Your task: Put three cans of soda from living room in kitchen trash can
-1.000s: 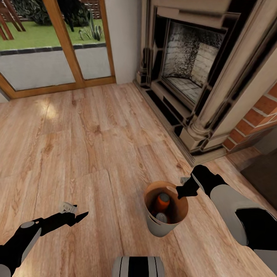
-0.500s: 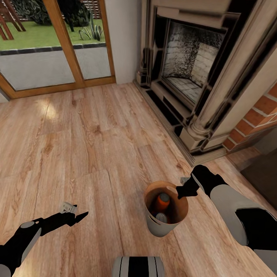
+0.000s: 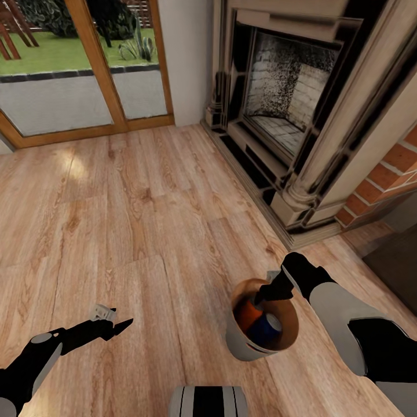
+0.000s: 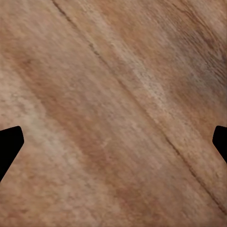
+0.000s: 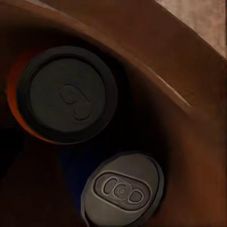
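Observation:
The tash can [image 3: 238,340], grey outside and brown inside, leans tilted on the wood floor in front of me. Inside it lie an orange can of soda [image 3: 249,313] and a blue can of soda [image 3: 266,329]. My right gripper [image 3: 266,293] sits at the bin's far rim and is open. The right wrist view looks down past the brown wall [image 5: 189,118] at the orange can's top [image 5: 66,94] and the blue can's silvery top [image 5: 124,189]. My left gripper [image 3: 119,325] hangs open over bare floor, with its fingertips [image 4: 9,142] wide apart.
An ornate beige-and-black fireplace [image 3: 289,104] and red-brick chimney [image 3: 388,174] stand to the right. Wood-framed glass doors [image 3: 75,69] line the far wall. A dark low cabinet [image 3: 399,260] is at the right edge. Open wood floor [image 3: 127,202] lies ahead and to the left.
The bin has tilted and shifted a little to the right, and the cans inside have slid with it. My right gripper has moved slightly lower and left at the rim. The left arm is still.

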You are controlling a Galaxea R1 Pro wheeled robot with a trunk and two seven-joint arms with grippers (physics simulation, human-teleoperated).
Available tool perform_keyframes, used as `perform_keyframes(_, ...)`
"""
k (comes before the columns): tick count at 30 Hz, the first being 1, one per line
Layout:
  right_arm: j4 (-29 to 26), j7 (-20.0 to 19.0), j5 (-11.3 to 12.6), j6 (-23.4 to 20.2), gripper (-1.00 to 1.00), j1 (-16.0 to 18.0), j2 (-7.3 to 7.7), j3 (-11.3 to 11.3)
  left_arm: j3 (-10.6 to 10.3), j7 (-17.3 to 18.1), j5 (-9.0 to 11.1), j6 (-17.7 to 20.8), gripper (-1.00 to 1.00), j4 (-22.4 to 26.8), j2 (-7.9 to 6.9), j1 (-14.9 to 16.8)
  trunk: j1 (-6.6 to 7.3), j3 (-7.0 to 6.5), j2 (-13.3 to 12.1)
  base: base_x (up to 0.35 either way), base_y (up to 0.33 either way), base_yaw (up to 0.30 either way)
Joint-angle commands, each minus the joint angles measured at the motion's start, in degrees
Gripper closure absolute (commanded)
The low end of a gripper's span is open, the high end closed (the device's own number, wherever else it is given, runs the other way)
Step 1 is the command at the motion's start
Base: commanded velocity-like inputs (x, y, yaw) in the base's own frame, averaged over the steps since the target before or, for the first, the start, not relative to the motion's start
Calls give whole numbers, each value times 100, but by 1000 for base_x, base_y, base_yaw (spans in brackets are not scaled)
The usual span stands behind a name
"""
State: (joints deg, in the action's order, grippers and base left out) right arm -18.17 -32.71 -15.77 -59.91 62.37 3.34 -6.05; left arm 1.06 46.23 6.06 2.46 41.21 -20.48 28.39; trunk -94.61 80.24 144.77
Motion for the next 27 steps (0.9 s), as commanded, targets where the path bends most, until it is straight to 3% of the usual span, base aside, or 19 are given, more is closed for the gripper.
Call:
perform_keyframes(1,-1,-1,48,-9,-100,-1,-1,9,0,0,-2,0,-100,0,0,0,0,0,0,0,0,0)
perform_keyframes(17,-2,1,48,-9,-100,-6,-7,1,-8,-3,-7,0,-100,0,0,0,0,0,0,0,0,0)
perform_keyframes(27,-2,18,48,-9,-100,-6,-9,-2,-9,-4,-15,68,-100,-5,0,0,25,-221,-14,0,0,0)
